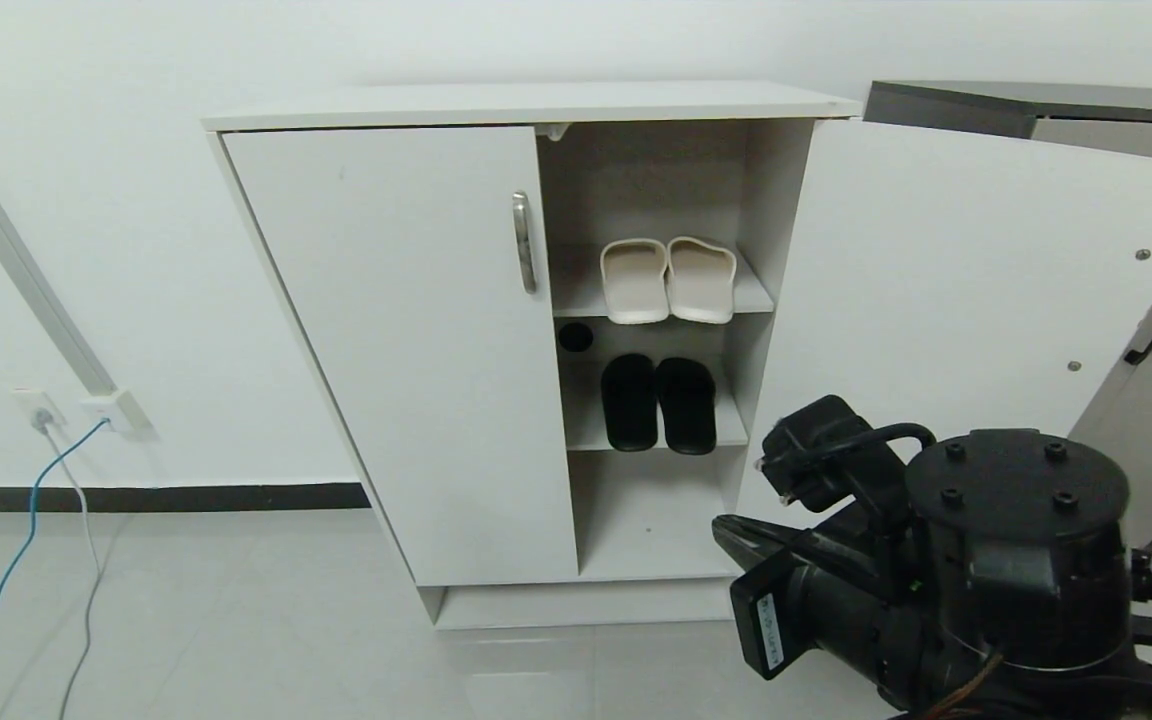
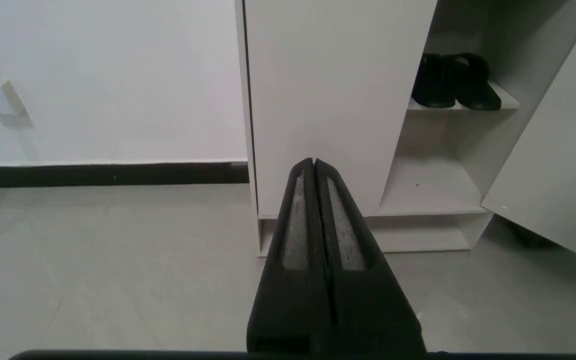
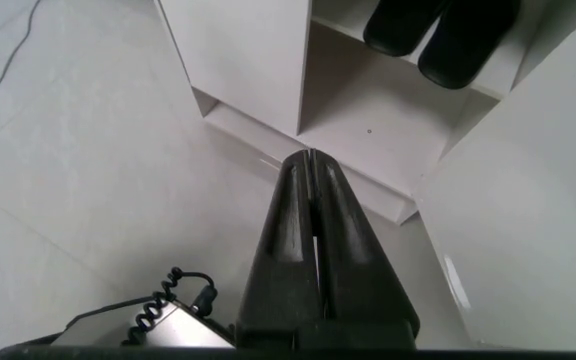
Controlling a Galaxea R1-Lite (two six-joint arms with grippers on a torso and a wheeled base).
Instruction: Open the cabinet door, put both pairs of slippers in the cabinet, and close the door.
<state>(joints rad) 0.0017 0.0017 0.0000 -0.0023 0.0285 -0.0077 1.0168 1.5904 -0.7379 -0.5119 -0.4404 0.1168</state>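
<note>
The right tool (image 3: 311, 160) and left tool (image 2: 312, 168) are hanging pressed together, empty, before the cabinet (image 1: 526, 105). The white slippers (image 1: 668, 280) are lying on its upper shelf and the black slippers (image 1: 658, 403) on the shelf below, with the right door (image 1: 956, 290) standing open.

Bright, even, diffuse light; no hard shadows. Mild shade inside cabinet (image 1: 396, 350). Faint sheen on floor (image 1: 236, 600) just before cabinet. Head view bends lines near its edges.

Black slippers (image 3: 458, 40) partly off-frame
</note>
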